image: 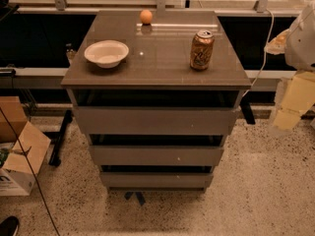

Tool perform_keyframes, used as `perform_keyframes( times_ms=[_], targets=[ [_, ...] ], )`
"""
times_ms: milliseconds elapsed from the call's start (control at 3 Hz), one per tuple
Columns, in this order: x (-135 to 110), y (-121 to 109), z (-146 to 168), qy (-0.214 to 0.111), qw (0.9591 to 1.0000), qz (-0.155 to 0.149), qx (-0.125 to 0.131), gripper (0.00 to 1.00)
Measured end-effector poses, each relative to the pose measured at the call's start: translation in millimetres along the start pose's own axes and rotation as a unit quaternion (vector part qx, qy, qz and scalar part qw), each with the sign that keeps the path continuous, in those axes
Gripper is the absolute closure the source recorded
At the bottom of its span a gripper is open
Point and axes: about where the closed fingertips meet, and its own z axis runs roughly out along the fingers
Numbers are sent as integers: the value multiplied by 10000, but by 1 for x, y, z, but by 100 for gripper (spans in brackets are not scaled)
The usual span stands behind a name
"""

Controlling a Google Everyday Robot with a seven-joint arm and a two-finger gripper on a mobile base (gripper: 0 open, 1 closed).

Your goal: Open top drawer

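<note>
Pale yellow and white, our gripper (289, 107) is hanging at the right edge of the view, off the right side of the cabinet and apart from it — whether its grip is spread or closed, we cannot tell. It is hovering roughly level in the view with the top drawer (155, 120), touching nothing that we are seeing. That drawer is sitting directly under the grey cabinet top (157, 70), its plain grey front running the cabinet's full width, with a dark band showing above it. Below it, the middle drawer front (156, 155) and the bottom drawer front (156, 180) are stepping down in the same grey, each looking narrower. On the top we are seeing a drink can (202, 50) standing upright near the right side, a white bowl (106, 53) resting near the left side, and an orange ball (146, 16) lying near the back edge — all three well apart. A white cable (264, 43) is running down beside the cabinet's right side, towards its right front corner. The cabinet is standing on a speckled floor (261, 181), and a cardboard box (19, 156) is lying at the left.
</note>
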Motion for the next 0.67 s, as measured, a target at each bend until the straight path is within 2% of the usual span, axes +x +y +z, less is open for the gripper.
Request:
perform_keyframes(
  times_ms=[333,667],
  targets=[
    [-4,-3,13,-205,9997,-5,154,0],
    [-4,-3,13,-205,9997,-5,154,0]
  ],
)
